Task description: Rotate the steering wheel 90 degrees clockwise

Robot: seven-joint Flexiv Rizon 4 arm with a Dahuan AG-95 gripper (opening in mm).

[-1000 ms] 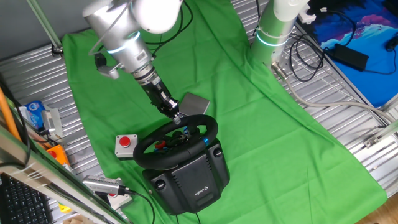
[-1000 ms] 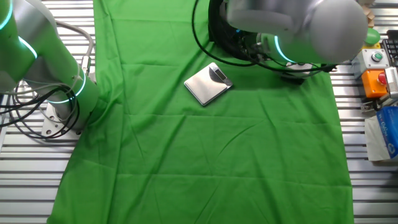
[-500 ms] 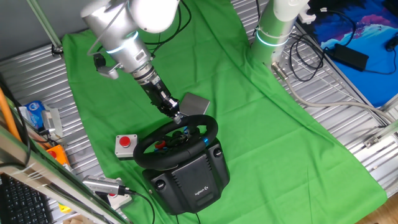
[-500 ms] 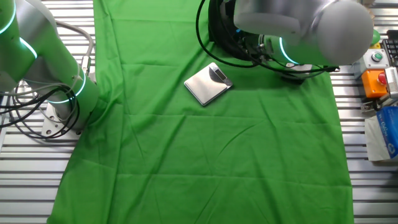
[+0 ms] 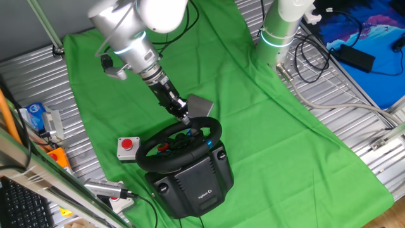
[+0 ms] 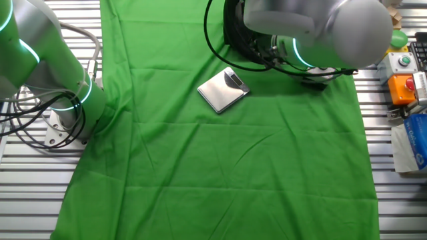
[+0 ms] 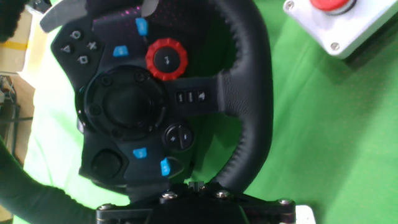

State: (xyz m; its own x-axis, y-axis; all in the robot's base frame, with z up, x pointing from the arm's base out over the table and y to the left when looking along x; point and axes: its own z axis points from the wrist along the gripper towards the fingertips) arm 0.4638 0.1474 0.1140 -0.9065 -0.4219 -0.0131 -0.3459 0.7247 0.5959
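The black steering wheel (image 5: 180, 143) stands on its bulky black base (image 5: 195, 182) at the near edge of the green cloth. My gripper (image 5: 185, 119) reaches down from the upper left and meets the far part of the thick rim. In the hand view the hub (image 7: 127, 106) with its red dial and blue buttons fills the frame. The rim (image 7: 250, 106) curves down into my gripper (image 7: 196, 185), which looks shut on it. The fingertips are hidden under the gripper body. In the other fixed view the arm hides the wheel.
A small grey box with a red round button (image 5: 128, 147) lies left of the wheel, and it also shows in the hand view (image 7: 348, 25). A flat silver plate (image 5: 198, 105) lies just behind the wheel. A second arm's base (image 5: 277, 35) stands at the far right. Cables and boxes lie beyond the cloth.
My arm and gripper have shifted slightly to the right along the wheel's far rim. The wheel's base has not moved.
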